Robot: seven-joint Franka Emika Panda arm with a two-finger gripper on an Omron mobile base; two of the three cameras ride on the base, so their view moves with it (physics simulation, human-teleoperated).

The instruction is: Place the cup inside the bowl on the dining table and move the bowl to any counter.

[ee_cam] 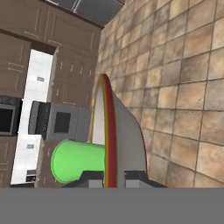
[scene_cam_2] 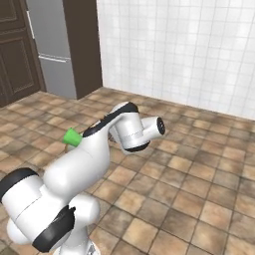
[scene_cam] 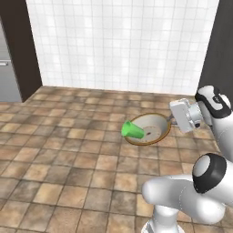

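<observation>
bright green cup, tan-rimmed bowl with cream speckled inside, brown mottled floor tiles, white tiled wall

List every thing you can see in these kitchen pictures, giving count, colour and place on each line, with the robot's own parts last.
Small bright green tapered plastic cup: one, green, lying in the bowl, sticking out past its rim.
Wide shallow round bowl: one, tan-brown rim, cream inside, held tilted above the floor.
Floor tiles: many, brown.
Wall tiles: many, white, behind.
Tall fridge: one, grey, far left.
Dark brown cabinets: several, beside a dark appliance.
White arm: one.
Fingers: two, dark, shut on the bowl's rim.
</observation>
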